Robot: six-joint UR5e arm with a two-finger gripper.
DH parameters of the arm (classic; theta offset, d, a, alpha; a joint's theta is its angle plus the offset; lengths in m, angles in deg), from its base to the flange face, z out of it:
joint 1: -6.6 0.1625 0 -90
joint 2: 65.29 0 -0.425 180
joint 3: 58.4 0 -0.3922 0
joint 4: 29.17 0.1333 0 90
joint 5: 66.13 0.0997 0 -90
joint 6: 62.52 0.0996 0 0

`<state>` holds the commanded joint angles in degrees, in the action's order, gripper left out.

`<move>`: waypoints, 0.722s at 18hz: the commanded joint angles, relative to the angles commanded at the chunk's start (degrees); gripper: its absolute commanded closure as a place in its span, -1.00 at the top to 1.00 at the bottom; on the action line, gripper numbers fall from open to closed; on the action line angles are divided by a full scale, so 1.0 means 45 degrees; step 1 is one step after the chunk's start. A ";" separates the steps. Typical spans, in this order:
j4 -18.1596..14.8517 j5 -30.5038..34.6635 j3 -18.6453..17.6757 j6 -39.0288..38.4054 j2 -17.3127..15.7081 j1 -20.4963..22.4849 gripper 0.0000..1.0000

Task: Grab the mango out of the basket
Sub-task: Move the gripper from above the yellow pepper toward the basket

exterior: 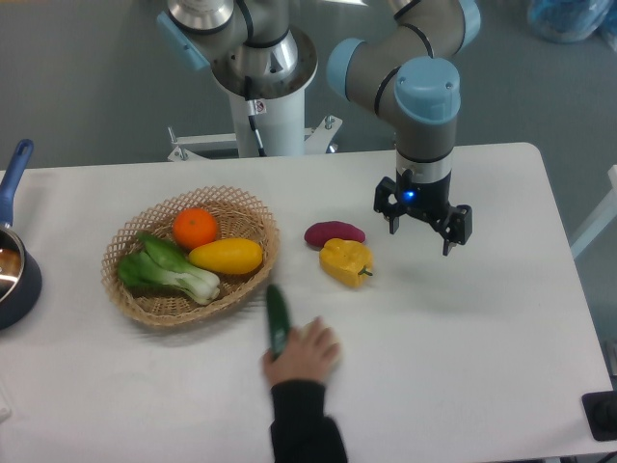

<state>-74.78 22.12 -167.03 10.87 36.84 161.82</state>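
The gripper (pixel 423 230) hangs above the white table (pixel 463 347) with its two fingers spread apart and nothing between them; a blue light glows on the wrist just above it. It points downward, well clear of the produce.

Far to the gripper's left in the picture sits the basket (pixel 253 214), a round, shallow wicker piece with an open-weave rim. The mango (pixel 227 257) lies inside it, on the side of the basket nearest the gripper, smooth and yellow-orange, its long axis running roughly across the picture. Touching or nearly touching it from behind is the orange (pixel 196 228), and beside them, farther from the gripper, lies a bok choy (pixel 166 269) with its white stalk end close to the mango.

Between the basket and the gripper, on the bare table, rest a yellow bell pepper (pixel 346 261) and, just behind it, a purple sweet potato (pixel 334 233); the two look as if they touch, though the angle makes it hard to be sure. Both sit near the gripper, to its left and slightly lower in the picture.

Nearer the front edge, a human hand (pixel 302 352) in a dark sleeve moves over the table, holding the end of a cucumber (pixel 278 316) just outside the basket's rim. At the far left edge, well apart from the gripper, is a dark blue pot (pixel 13 280) with a blue handle.
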 joint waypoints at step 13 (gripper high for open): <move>0.0117 -0.1676 -0.0390 -0.0271 -0.0097 -0.1211 1.00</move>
<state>-74.26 14.57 -168.79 9.65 36.40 156.37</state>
